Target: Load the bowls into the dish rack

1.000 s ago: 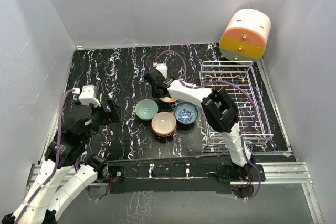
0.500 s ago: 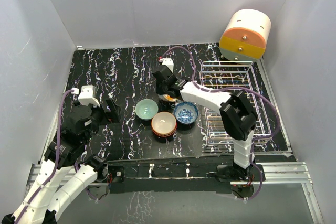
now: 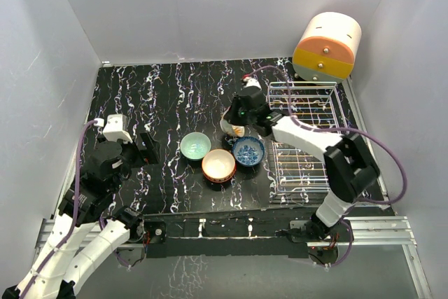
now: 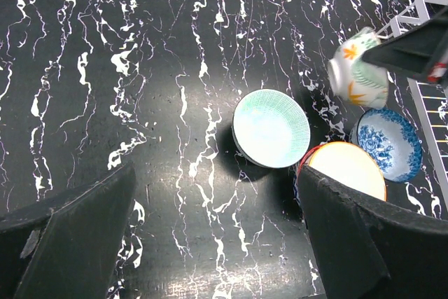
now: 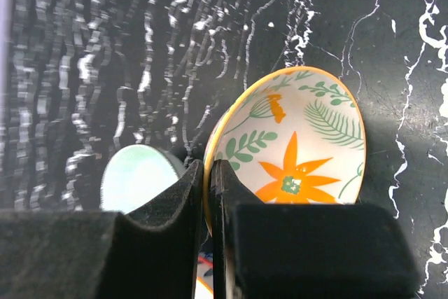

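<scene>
Cream bowl w/ orange flower (image 3: pixel 234 129) is lifted off the tabletop (image 3: pixel 154 96), tilted on edge, just left of the dish rack (image 3: pixel 302 84) nr its far-left corner. The right hand (image 5: pixel 208 176) is pinched tight on its rim, one finger inside, one outside. Other 3, i.e. mint green bowl (image 3: pixel 195 145), red-orange bowl (image 3: pixel 218 164) & blue-and-white bowl (image 3: pixel 248 150), sit upright in a cluster left of the rack, blue one nearest it; no bowl in the rack yet. Left hand (image 4: pixel 217 243), jaws wide apart & holding nothing, hovers further left of the rack, beyond the cluster. Step in hand, I'd say: carrying bowl no. 1 across. Next calls for swinging it right over the rack's rim, keeping it on edge, & lowering it btwn tines before letting go; a thin rim pinch could slip.
</scene>
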You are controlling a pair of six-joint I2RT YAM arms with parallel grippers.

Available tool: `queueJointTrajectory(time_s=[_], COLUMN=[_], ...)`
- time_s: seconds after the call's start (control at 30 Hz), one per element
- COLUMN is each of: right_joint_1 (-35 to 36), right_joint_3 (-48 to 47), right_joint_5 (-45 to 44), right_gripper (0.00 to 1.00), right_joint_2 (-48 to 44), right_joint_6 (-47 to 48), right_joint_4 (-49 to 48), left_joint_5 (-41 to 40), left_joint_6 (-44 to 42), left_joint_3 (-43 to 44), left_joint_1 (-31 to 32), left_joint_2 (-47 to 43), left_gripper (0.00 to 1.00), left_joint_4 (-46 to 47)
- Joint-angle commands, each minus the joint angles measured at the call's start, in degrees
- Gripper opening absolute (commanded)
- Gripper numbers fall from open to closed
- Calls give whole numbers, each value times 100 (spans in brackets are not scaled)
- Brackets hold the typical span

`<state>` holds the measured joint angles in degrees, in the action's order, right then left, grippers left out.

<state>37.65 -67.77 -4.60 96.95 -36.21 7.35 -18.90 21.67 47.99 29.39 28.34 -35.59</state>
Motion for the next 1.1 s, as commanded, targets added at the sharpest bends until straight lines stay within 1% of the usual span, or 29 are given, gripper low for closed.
queueJointTrajectory(time_s=[0.0,0.1,0.27,0.37,0.43,0.53,0.63,0.8,0.93,1.07], right_joint_1=[-552,-855,-1422,-2045,-2569,-3363,-4051,-4737,-5126,-5284], right_joint_3=[470,734,1079,1368,1754,2401,2831,3277,3618,3726], right_joint_5=[1740,2443,2973,3418,3888,4570,5039,5472,5569,5628], right_gripper=[8,8,8,8,8,8,8,8,8,8], right_joint_2=[-1160,-1731,-2534,-2815,-2892,-2905,-2788,-2433,-2122,-1839], right_joint_6=[-408,-604,-896,-1338,-1821,-2766,-3493,-4343,-4787,-4730], right_joint_4=[-2098,-2599,-2794,-2952,-3336,-4510,-5515,-6798,-7448,-7517], left_joint_5=[-63,-41,0,35,64,115,116,105,168,181], left_joint_6=[3,12,30,22,21,21,17,12,38,32], left_joint_3=[182,153,127,112,122,132,140,172,147,141], left_joint_1=[23,19,22,21,23,23,23,23,23,15], left_joint_2=[-24,4,23,66,114,152,171,207,268,352], left_gripper=[97,97,97,97,97,97,97,97,97,97], left_joint_4=[-63,-20,45,82,96,101,93,92,141,161])
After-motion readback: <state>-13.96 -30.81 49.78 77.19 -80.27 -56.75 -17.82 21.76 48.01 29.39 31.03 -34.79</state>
